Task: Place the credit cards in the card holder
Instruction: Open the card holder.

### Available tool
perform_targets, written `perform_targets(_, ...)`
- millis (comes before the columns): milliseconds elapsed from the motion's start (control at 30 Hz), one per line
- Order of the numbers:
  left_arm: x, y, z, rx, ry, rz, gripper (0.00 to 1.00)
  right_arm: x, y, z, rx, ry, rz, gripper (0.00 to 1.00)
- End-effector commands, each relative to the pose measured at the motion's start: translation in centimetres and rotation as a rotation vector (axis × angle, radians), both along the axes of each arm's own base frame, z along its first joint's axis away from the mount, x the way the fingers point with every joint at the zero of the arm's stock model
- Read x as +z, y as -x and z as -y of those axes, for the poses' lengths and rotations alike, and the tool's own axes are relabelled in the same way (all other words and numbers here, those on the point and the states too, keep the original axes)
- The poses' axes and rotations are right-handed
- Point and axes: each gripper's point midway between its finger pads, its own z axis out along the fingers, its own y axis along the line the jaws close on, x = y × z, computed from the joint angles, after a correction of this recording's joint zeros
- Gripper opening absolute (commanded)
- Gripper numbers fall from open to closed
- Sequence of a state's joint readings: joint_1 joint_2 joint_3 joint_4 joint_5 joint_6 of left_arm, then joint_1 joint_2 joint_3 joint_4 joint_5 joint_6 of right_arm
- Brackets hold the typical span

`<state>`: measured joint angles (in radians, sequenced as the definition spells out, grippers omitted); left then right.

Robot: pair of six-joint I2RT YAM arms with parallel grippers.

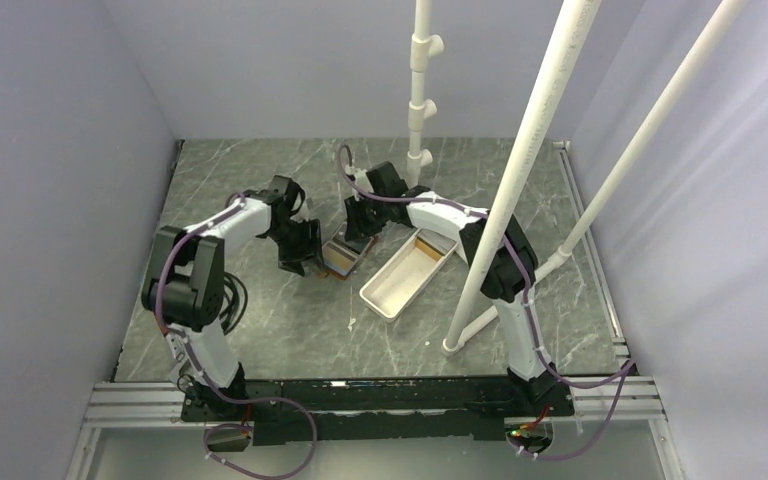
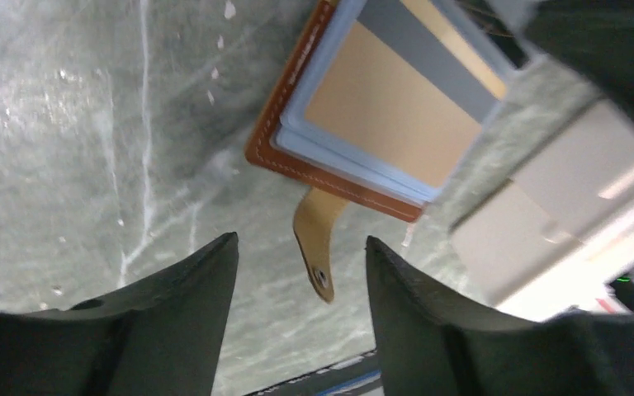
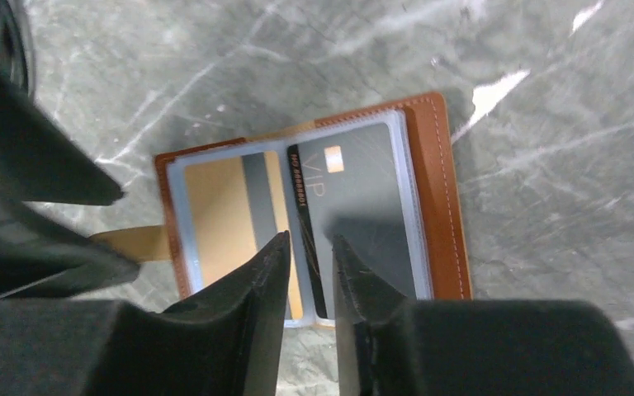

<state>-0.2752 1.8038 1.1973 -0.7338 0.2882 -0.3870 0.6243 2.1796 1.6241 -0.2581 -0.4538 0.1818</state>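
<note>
1 dark grey card [image 3: 363, 206], likely stiff, slick and light, lies at the tips of the narrowed right gripper [image 3: 310, 239], best pinched edgewise; the left gripper [image 2: 301, 242] gapes wide.

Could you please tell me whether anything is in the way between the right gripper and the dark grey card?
Nothing visible does. The right gripper hangs directly over one edge of the dark grey card, in the open card holder; the left gripper is off to one side.

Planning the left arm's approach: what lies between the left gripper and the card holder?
In the left wrist view, only the card holder's tan snap strap, lying on the tabletop.
</note>
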Motion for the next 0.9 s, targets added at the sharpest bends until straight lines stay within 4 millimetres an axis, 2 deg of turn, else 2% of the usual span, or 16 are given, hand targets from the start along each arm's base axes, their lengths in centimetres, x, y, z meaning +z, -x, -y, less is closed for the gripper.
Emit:
perform_targets(0,4.6,-1.2,0.5,0.085,0.181,0.112,0.68,-0.3,-0.7,-0.7,-0.083,-0.041,-0.026,0.25)
perform_targets(67,5.1,-2.0,0.3,0.131,0.236,0.13,0.75,-1.0,-0.6,-0.6,-0.088,-0.03,-0.034,0.24)
perform_targets(200,4.3,-3.8,-0.1,0.213,0.336,0.11,0.75,-1.6,-0.7,-0.3,-0.092,-0.017,-0.041,0.23)
perform_targets(367,2.8,-4.4,1.3,0.254,0.497,0.057,0.65,-1.8,-0.7,-0.2,-0.093,-0.014,-0.043,0.23)
perform_targets(500,2.1,-3.9,1.7,0.268,0.532,0.052,0.62,-2.0,-0.7,-0.1,-0.094,-0.011,-0.045,0.22)
perform_targets(633,1.4,-3.3,1.8,0.272,0.548,0.042,0.49,-1.8,-0.8,-0.1,-0.094,-0.01,-0.04,0.21)
perform_targets(767,0.6,-2.9,1.9,0.275,0.554,0.025,0.43,-1.7,-0.8,-0.1,-0.094,-0.008,-0.036,0.22)
perform_targets(867,0.4,-3.1,2.0,0.27,0.559,0.025,0.33,-1.9,-0.8,0.0,-0.096,-0.005,-0.036,0.21)
